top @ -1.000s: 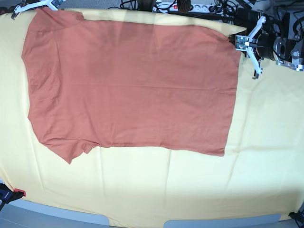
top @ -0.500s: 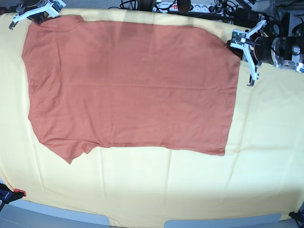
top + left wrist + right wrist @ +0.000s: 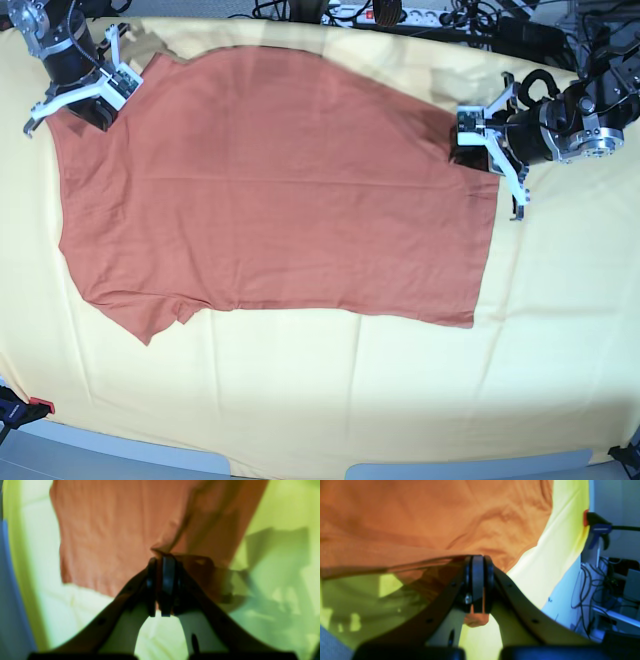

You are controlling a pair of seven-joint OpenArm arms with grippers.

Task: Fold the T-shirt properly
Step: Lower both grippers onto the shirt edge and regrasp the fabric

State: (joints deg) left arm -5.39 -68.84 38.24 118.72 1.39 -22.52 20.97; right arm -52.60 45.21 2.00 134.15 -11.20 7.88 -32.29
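A pale yellow cloth (image 3: 330, 400) covers the bench, with cables and a power strip (image 3: 385, 14) along the far edge and a small clamp (image 3: 25, 408) at the near left corner. The T-shirt (image 3: 280, 180) lies spread over the left and middle of the bench, its near edge flat and one sleeve pointing toward the near left corner. The two far corners of the shirt are raised off the cloth. At the far left corner of the bench, the right gripper (image 3: 95, 95) is pinched onto the shirt's edge; the right wrist view shows its pads (image 3: 477, 585) pressed together with a fold of orange fabric squeezed between them. Toward the far right, the left gripper (image 3: 478, 140) reaches in from the right edge, pointing steeply down, and is closed on the shirt's other far corner, the fabric pulled up into a peak at its tips (image 3: 162, 580).
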